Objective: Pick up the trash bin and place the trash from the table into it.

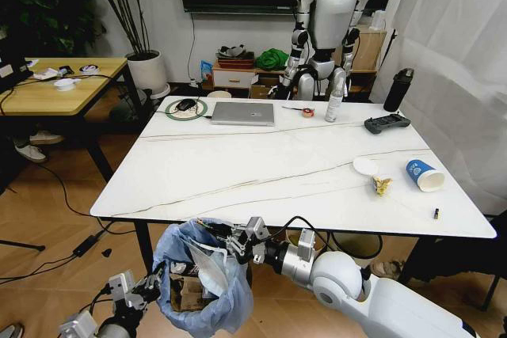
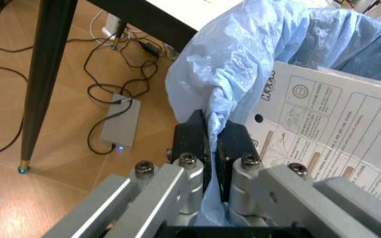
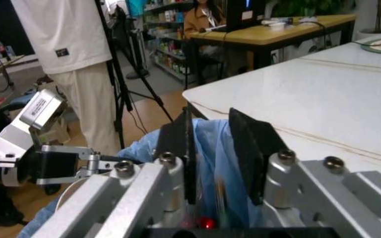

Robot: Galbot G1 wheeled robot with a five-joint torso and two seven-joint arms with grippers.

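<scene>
The trash bin point(image 1: 202, 279), lined with a light-blue bag point(image 2: 243, 54), hangs just below the table's point(image 1: 261, 168) front edge. My left gripper point(image 2: 214, 136) is shut on a fold of the bag at the rim and also appears low in the head view point(image 1: 131, 290). My right gripper point(image 1: 242, 243) is over the bin's mouth, open, with the blue bag behind its fingers point(image 3: 250, 148). A printed cardboard box point(image 2: 329, 129) and white litter point(image 1: 210, 265) lie inside the bin. On the table's right side remain a blue-white paper cup point(image 1: 425, 174), a yellow wrapper point(image 1: 381, 186) and a white lid point(image 1: 366, 166).
At the table's far side are a laptop point(image 1: 242, 112), mouse point(image 1: 186, 105), bottle point(image 1: 334, 104), black flask point(image 1: 398, 90) and controller point(image 1: 386, 123). A humanoid robot point(image 1: 329, 29) stands behind, a wooden desk point(image 1: 55, 89) at left. A table leg point(image 2: 45, 84) and power brick point(image 2: 117, 124) are near the bin.
</scene>
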